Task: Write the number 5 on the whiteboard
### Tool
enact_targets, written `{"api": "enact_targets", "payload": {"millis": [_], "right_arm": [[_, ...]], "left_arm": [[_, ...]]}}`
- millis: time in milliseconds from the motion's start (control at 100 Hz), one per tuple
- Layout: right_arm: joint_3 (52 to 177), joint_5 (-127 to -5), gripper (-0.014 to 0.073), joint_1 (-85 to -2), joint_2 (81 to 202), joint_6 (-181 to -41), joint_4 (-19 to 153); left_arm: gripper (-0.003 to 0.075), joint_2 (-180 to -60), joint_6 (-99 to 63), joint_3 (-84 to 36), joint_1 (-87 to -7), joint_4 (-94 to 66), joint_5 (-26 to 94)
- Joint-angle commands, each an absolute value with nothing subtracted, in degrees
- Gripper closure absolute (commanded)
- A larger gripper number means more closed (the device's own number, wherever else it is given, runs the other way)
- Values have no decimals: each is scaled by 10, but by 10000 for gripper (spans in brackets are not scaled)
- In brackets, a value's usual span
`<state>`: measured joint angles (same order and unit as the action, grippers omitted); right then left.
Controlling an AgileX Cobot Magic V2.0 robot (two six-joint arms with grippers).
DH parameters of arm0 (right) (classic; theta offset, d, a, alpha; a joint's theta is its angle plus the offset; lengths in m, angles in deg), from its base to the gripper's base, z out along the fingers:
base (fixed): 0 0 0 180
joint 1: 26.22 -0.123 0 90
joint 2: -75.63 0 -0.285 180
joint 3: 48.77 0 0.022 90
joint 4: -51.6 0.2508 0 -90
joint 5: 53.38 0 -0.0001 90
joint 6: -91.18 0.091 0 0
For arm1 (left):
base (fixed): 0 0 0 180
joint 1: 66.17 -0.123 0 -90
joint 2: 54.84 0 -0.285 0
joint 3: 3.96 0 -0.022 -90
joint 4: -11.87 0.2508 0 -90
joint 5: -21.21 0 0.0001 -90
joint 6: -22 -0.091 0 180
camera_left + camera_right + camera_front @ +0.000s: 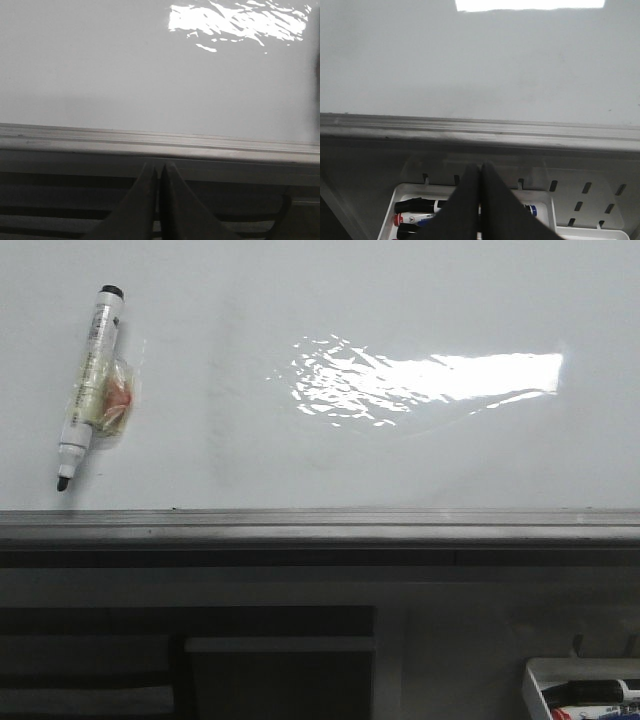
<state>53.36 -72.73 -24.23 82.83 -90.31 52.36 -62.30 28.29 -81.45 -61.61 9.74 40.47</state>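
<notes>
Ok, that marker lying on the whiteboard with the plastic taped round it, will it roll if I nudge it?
Probably not far. The marker is round-bodied on a glossy whiteboard, so it would likely slide easily, but the crinkled plastic wrap bulging from one side should stop a roll. It looks light and stiff.

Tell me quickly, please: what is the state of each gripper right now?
Left gripper: closed, holding nothing, below the whiteboard's rail.
Right gripper: closed, holding nothing, above the tray of markers.

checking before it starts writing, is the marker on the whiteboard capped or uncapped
Uncapped: the marker lies flat on the whiteboard, its dark tip bare and pointing toward the rail.
</notes>
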Motion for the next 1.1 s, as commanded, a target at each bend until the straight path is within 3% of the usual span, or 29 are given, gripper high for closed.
{"api": "enact_targets", "payload": {"millis": [0, 1090], "right_arm": [[518, -716, 655, -240, 818, -909, 526], [518, -716, 655, -240, 818, -909, 526]], "left_arm": [[741, -606, 282, -824, -616, 95, 374], [741, -606, 282, -824, -616, 115, 369]]}}
